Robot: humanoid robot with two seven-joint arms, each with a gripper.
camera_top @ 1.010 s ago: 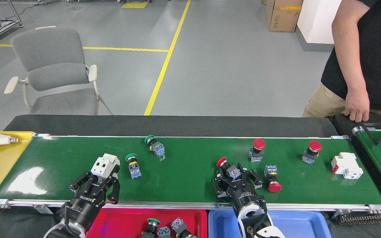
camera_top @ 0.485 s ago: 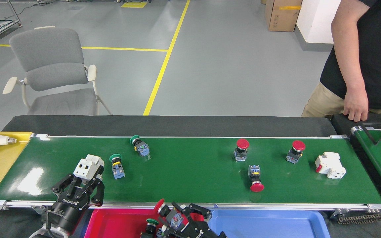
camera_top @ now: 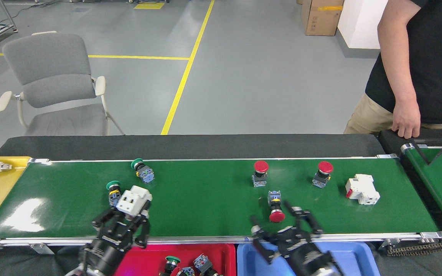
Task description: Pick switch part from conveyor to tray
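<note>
Switch part (camera_top: 133, 199) held in left gripper (camera_top: 123, 220) above conveyor (camera_top: 205, 199)

Glossy dark-green conveyor (camera_top: 205, 195) carries red-capped switches (camera_top: 260, 173), green-capped ones (camera_top: 142, 170) and a white breaker (camera_top: 362, 189); trays red (camera_top: 144, 257), blue (camera_top: 359, 255).

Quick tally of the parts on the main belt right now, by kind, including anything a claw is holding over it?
Red mushroom-head switches: 3
Green-head switches: 2
White breakers: 2, one loose, one in the left claw
Total: 7
</note>
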